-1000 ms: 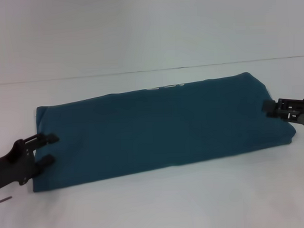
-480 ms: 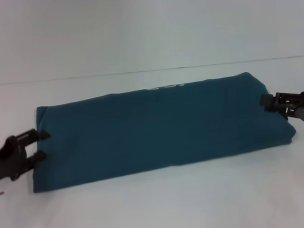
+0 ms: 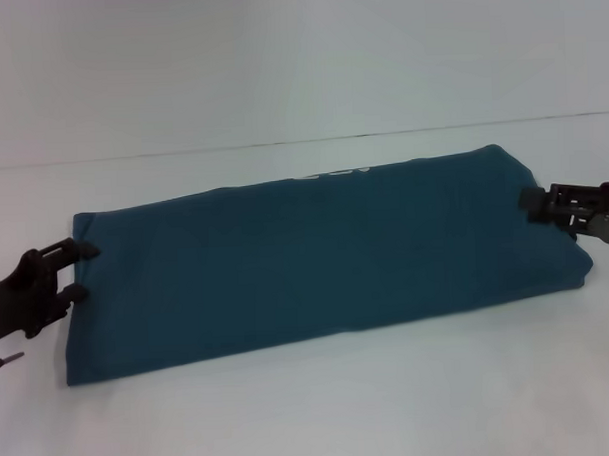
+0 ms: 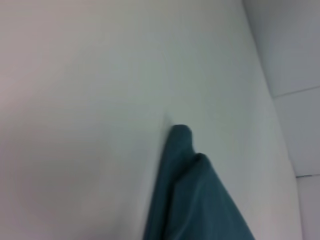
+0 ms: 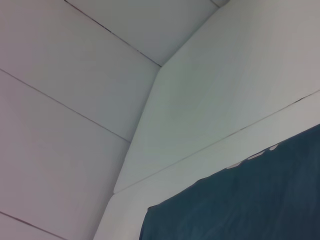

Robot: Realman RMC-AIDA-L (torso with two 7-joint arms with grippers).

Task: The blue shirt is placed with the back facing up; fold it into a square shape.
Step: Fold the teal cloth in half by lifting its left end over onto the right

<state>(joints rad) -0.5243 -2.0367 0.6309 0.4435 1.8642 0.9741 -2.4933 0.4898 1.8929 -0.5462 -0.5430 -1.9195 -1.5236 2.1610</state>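
The left gripper (image 3: pixel 78 271) comes in low from the near-left, jaws spread open, fingertips right at the left edge of the blue shirt (image 3: pixel 326 257), nothing pinched between them. The shirt lies as a long folded band across the white table (image 3: pixel 311 408), a bit of white lettering peeking at its far edge. The right gripper (image 3: pixel 532 199) reaches in from the right and hovers above the shirt's right end; its jaws aren't pinching it.

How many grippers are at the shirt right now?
2. The left gripper, open, sits at the blue shirt's left end; the right gripper is at its right end. None seems hidden.
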